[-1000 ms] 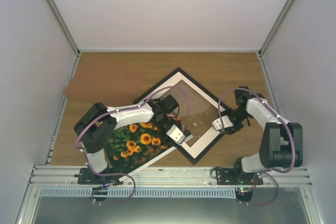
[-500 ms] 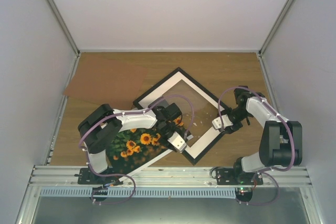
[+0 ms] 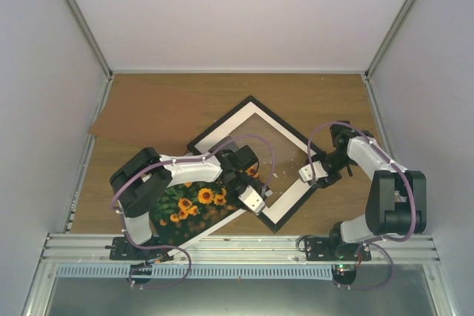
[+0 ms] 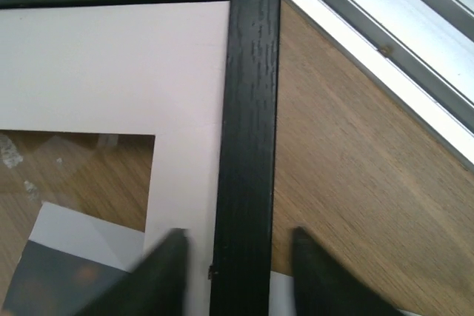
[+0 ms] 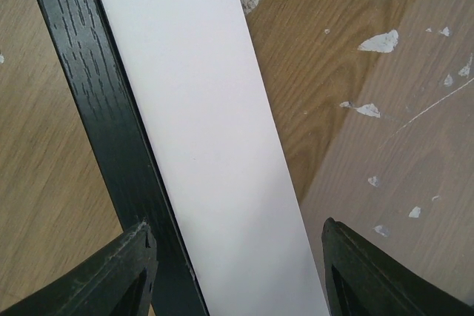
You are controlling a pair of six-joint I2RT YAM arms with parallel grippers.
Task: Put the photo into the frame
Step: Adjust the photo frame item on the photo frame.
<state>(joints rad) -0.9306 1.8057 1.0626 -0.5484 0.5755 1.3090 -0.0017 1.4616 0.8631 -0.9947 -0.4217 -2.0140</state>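
Observation:
The black frame [image 3: 221, 119] lies as a diamond mid-table, with a white mat [image 3: 289, 205] and a flecked clear sheet [image 3: 285, 157] inside it. The sunflower photo [image 3: 189, 205] lies flat at the near left under my left arm. Its corner [image 4: 44, 271] reaches beneath the frame's near-left side. My left gripper [image 3: 253, 201] [image 4: 238, 238] straddles that frame bar [image 4: 248, 109] near its corner, jaws narrow with small gaps on each side. My right gripper [image 3: 309, 175] [image 5: 237, 234] stands open over the frame bar [image 5: 96, 94] and mat [image 5: 207, 123] on the right side, touching nothing.
A brown backing board [image 3: 148, 112] lies at the far left of the table, touching the frame's far-left side. An aluminium rail [image 3: 237, 246] [image 4: 385, 27] runs along the near edge, close to the frame's nearest corner. White walls enclose the table.
My left gripper slid a little toward the near edge along the frame's side, and its jaws narrowed around the bar. The right arm stayed still.

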